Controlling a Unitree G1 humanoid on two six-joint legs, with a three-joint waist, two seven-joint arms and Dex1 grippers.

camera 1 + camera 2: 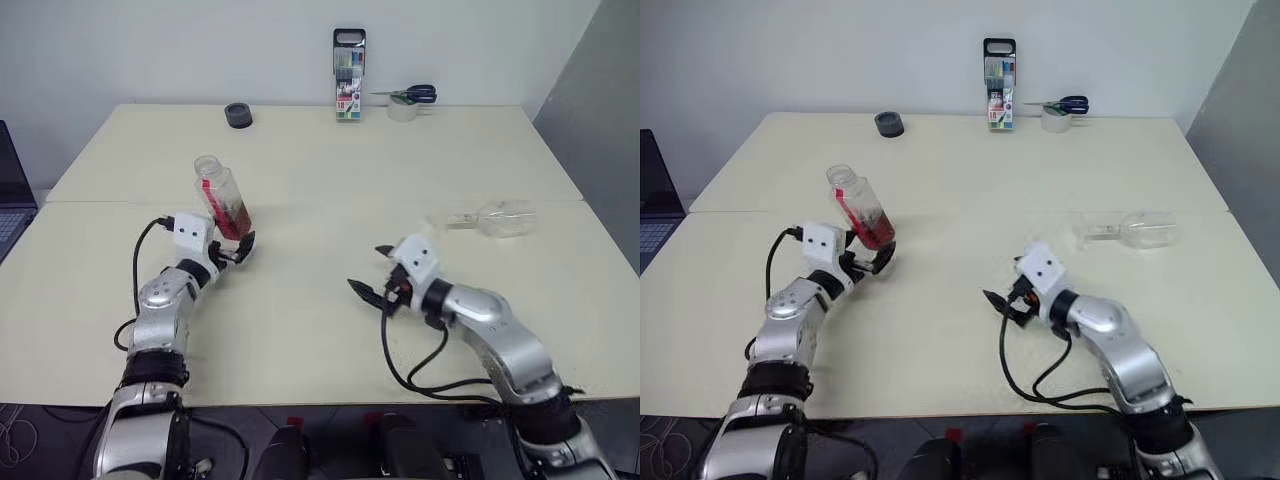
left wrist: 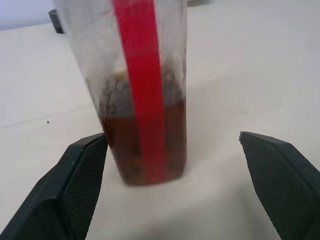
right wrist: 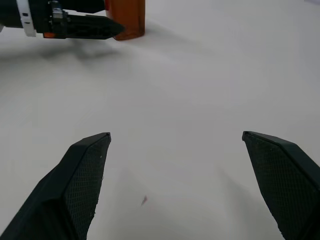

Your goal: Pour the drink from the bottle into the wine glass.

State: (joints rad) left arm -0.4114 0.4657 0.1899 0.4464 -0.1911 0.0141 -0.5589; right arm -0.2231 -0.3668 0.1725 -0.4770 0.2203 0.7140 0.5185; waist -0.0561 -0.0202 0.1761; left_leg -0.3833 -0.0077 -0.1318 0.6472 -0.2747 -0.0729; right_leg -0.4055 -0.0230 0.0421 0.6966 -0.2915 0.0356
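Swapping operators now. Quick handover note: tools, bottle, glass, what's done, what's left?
Left tool: open, straddling the small clear plastic bottle with red label stripe, not gripping.
Right tool: open, empty, over bare table.
Bottle: uncapped, standing upright on the table, reddish-brown drink in its lower part.
Clear stemmed wine glass: lying on its side at right, no drink visible in it.
Left: stand the glass up, regrip bottle, pour.

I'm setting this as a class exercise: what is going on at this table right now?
A two-armed robot is working at a table. Its left gripper is open just in front of the bottle, which is uncapped, upright, and partly filled with a reddish-brown drink. The right gripper is open and holds nothing. The wine glass lies on its side to the right, with no drink visible in it.
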